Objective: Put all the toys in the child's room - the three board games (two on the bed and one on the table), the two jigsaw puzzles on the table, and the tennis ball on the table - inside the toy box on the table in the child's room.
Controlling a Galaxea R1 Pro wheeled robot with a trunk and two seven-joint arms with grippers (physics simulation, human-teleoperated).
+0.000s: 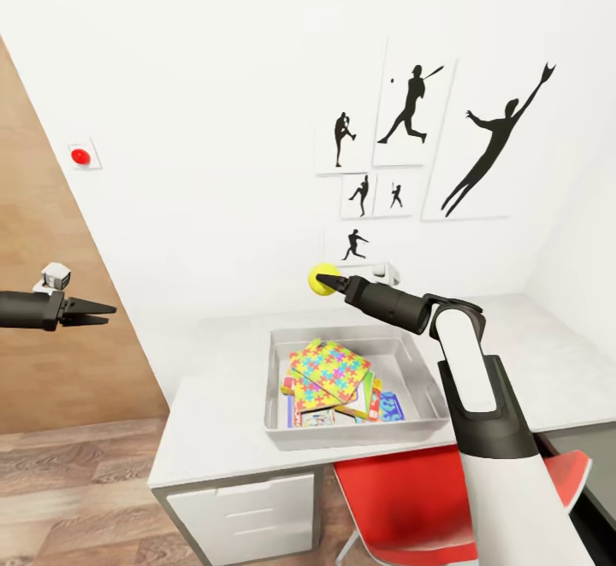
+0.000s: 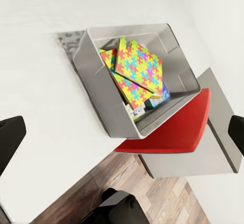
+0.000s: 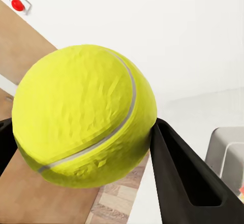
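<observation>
While the right pincer (image 1: pixel 330 281) clamps the fuzzy tennis ball (image 1: pixel 323 279), the left pincer (image 1: pixel 101 313) sits wide open.

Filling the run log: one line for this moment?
right pincer: holds tennis ball above toy box | left pincer: empty

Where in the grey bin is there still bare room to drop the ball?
The light grey plastic toy box shows bare floor along its far wall and at its far right corner, beside the stacked jigsaw puzzles. The centre and near side are crowded with flat boxes. The right pincer holds the yellow-green tennis ball above the far edge.
</observation>
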